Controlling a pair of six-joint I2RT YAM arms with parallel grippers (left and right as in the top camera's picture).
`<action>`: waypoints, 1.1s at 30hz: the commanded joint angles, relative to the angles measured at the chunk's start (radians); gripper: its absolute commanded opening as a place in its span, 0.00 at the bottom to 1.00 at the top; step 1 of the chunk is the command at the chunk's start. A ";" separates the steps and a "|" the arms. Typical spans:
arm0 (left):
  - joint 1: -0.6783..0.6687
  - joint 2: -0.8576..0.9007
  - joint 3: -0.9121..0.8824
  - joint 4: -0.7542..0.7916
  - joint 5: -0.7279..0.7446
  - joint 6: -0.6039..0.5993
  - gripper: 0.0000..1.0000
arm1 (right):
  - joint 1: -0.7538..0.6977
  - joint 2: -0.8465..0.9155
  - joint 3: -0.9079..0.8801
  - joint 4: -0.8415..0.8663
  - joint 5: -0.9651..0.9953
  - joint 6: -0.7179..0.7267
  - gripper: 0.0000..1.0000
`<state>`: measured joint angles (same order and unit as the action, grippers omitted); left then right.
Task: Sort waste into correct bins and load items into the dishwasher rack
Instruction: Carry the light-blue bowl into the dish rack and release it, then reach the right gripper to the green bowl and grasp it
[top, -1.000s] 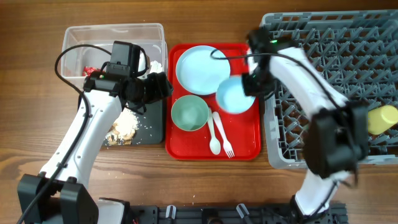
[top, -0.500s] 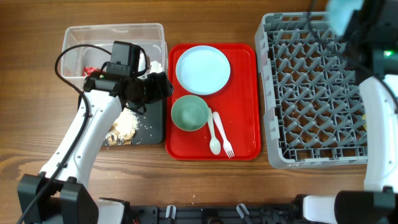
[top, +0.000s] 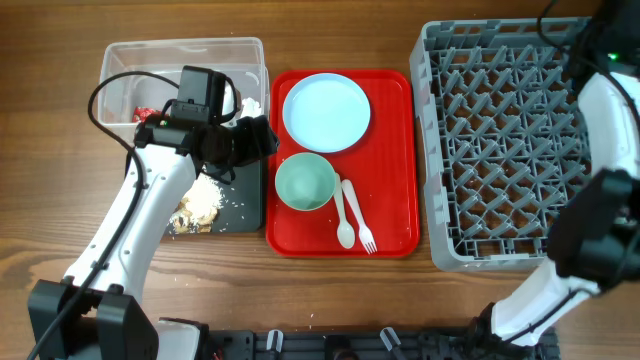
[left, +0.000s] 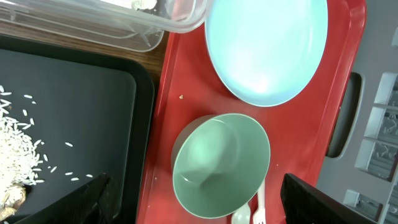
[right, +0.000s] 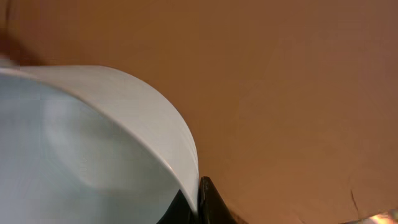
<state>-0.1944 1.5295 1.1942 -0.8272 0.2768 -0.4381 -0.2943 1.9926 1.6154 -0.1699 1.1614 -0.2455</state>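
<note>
The right hand (right: 198, 200) grasps the light blue bowl (right: 93, 149) by its rim, dark fingertips pinching the edge in the wrist view. Overhead, this hand lies beyond the top right corner, and only its arm shows over the right side of the grey dishwasher rack (top: 500, 140). The left hand (top: 258, 140) hangs released, its fingers (left: 93, 199) spread wide above the join between the black tray (top: 248, 195) and the red serving tray (top: 395, 200). On the red tray sit the pale green bowl (top: 305, 182) and the light blue plate (top: 326, 112), with the white spoon (top: 343, 215) and fork (top: 362, 225) just beside the bowl. Crumbly food scraps (top: 200, 205) lie on the black tray. The red wrapper (top: 147, 113) and tissue (top: 250, 104) rest in the clear tub (top: 180, 50) on the tabletop (top: 50, 200).
</note>
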 joint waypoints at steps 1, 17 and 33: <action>0.002 -0.011 0.005 0.000 -0.009 0.016 0.85 | 0.003 0.095 0.003 -0.003 0.050 -0.032 0.04; 0.002 -0.011 0.005 0.007 -0.009 0.016 0.87 | 0.097 0.094 0.000 -0.564 -0.331 0.353 0.38; 0.002 -0.011 0.005 -0.001 -0.014 0.016 0.92 | 0.309 -0.410 -0.003 -0.835 -1.407 0.276 0.80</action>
<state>-0.1944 1.5295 1.1942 -0.8234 0.2768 -0.4381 -0.0757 1.5517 1.6169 -0.9421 0.0753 0.0422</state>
